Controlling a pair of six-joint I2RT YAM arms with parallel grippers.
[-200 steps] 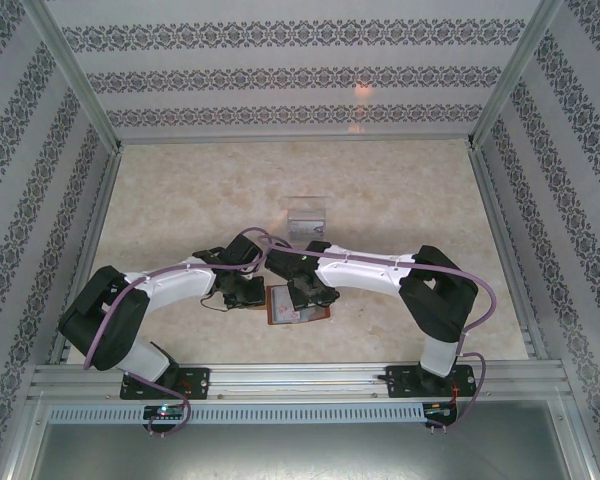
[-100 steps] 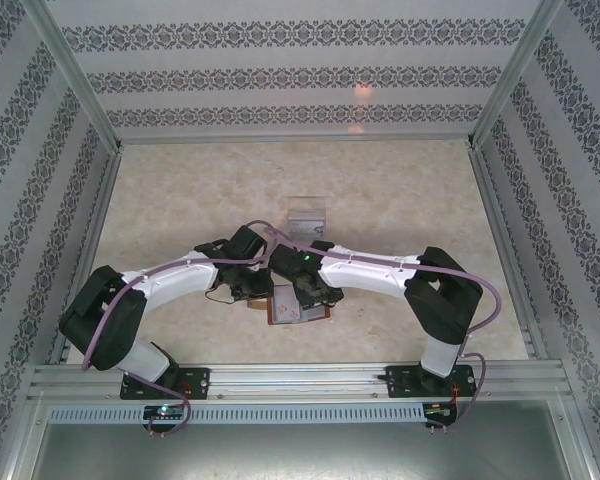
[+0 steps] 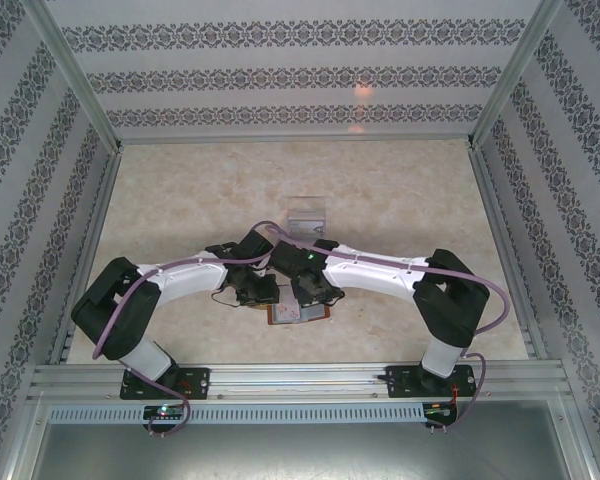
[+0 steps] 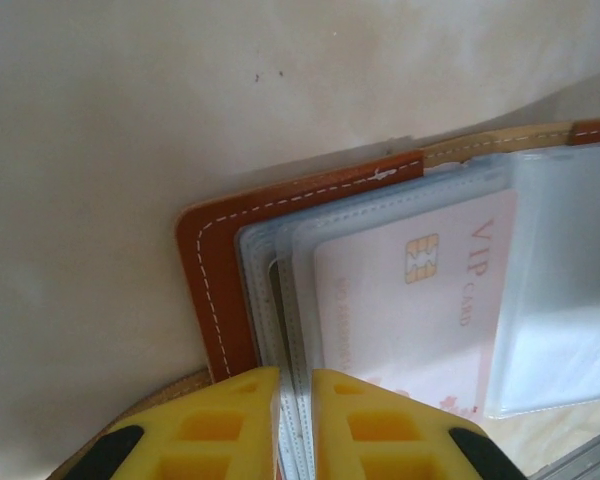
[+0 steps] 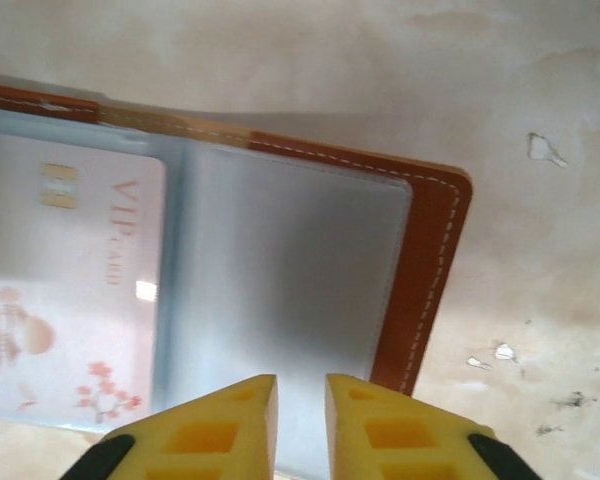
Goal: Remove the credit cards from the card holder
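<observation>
Where the two arms meet over the pale table (image 3: pixel 180 190), the brown leather card holder (image 3: pixel 298 313) lies open and flat near the front edge. A clear box (image 3: pixel 307 214) stands a little behind it. The left gripper (image 4: pixel 295 425) is pinched on the edges of the stacked see-through sleeves at the holder's left end. The right gripper (image 5: pixel 301 430) hangs over the blank grey sleeve on the right, fingers nearly together; I cannot tell whether it grips anything. A pink-and-white card (image 4: pixel 400 310) marked VIP sits in the middle sleeve.
</observation>
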